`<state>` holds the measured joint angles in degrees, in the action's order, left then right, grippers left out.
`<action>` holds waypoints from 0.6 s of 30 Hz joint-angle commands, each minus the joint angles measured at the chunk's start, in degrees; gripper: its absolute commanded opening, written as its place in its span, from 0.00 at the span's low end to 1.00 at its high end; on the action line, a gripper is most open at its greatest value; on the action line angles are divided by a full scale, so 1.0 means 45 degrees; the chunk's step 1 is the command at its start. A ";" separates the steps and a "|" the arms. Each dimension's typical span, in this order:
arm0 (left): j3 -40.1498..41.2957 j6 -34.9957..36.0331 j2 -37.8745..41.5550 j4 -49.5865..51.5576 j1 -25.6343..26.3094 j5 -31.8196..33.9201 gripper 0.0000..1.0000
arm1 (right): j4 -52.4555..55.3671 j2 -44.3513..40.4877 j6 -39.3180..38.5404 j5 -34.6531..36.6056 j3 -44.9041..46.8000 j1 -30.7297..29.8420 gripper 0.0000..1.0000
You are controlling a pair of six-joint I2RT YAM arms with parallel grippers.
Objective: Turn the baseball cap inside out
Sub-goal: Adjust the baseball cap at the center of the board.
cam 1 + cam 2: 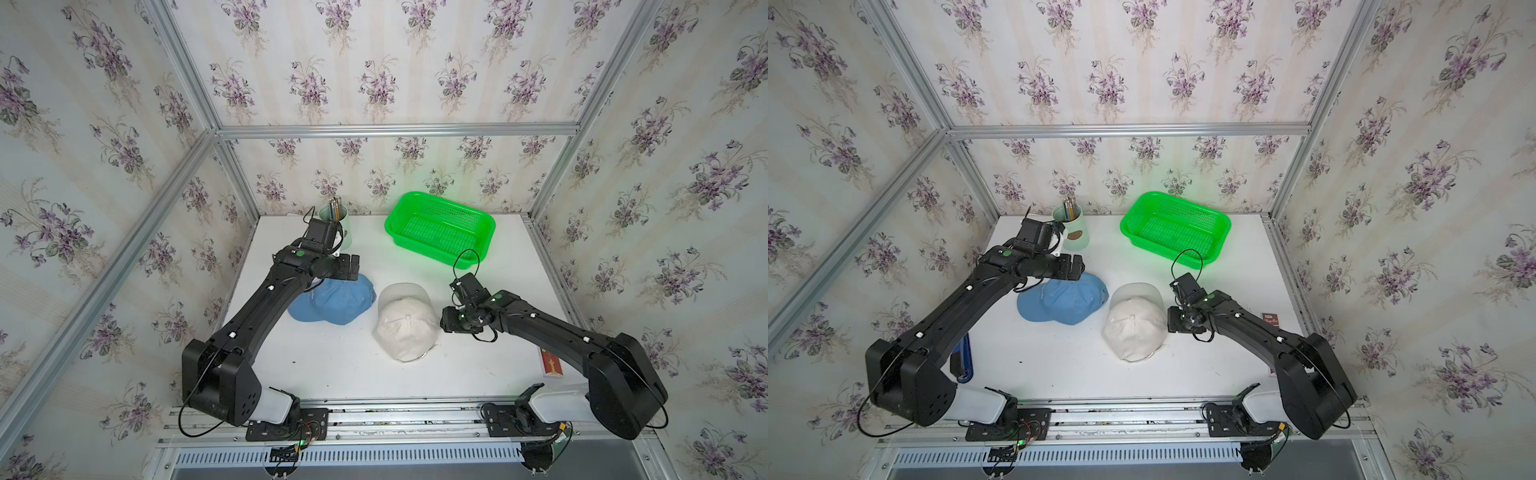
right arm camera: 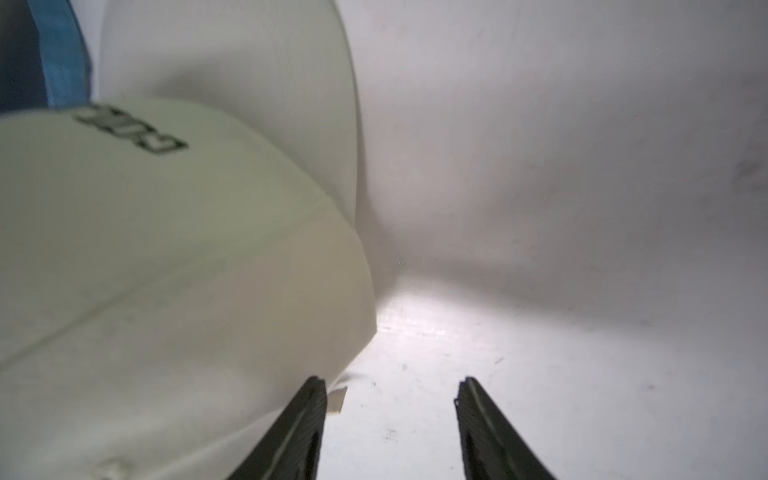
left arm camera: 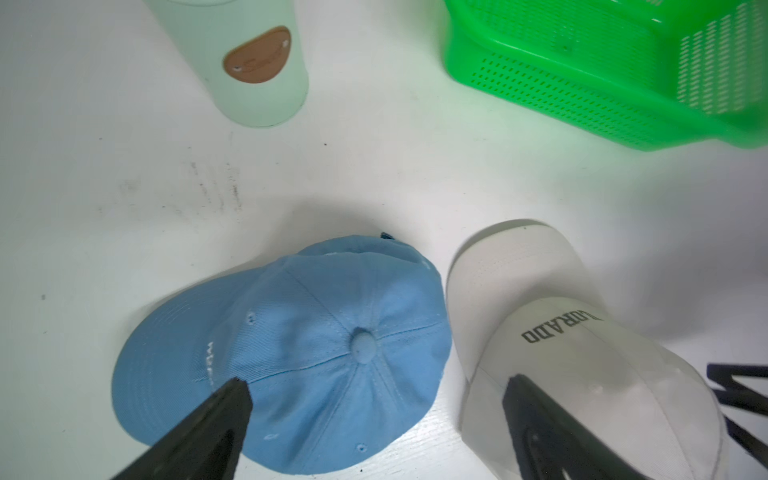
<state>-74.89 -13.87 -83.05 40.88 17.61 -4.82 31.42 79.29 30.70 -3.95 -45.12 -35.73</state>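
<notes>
Left gripper [image 3: 378,380] gapes wide over blue cap [image 1: 332,301]; right gripper [image 2: 392,380], half-open and empty, sits just right of white cap [image 1: 405,328].

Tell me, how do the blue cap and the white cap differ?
Colour: the blue cap is sky blue, the white cap off-white. Lettering: the white cap carries dark block letters, the blue cap small pale stitching. Pose: the white cap's brim points to the back wall, the blue cap's to the near left. Both sit crown up, side by side.
</notes>
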 commanded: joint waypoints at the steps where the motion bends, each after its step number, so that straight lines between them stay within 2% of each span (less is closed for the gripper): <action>1: -0.0126 0.0035 -0.0014 0.0167 -0.0018 0.0339 0.99 | -0.0688 0.0561 0.0730 0.0511 -0.0022 -0.0382 0.55; 10: 0.0007 0.0210 0.0361 0.0271 -0.0009 0.0304 0.99 | -0.0957 0.2575 -0.0005 -0.0017 -0.1447 -0.0713 0.54; 12: -0.0122 0.0231 0.0349 0.0360 -0.0016 0.0169 0.99 | -0.0562 0.2492 -0.0240 0.0044 -0.1764 -0.0715 0.54; 15: -0.0271 0.0307 0.0358 0.0456 -0.0016 0.0153 0.99 | 0.0752 0.1899 -0.0815 0.1292 -0.2172 -0.0553 0.55; 18: -0.0290 0.0278 0.0354 0.0400 -0.0023 0.0054 0.99 | 0.1019 0.1372 -0.1153 0.1424 -0.2266 0.0047 0.55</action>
<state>-75.75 -13.41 -81.62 42.57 17.61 -3.92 32.49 86.65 28.23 -0.54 -54.87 -36.82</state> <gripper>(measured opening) 0.989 0.549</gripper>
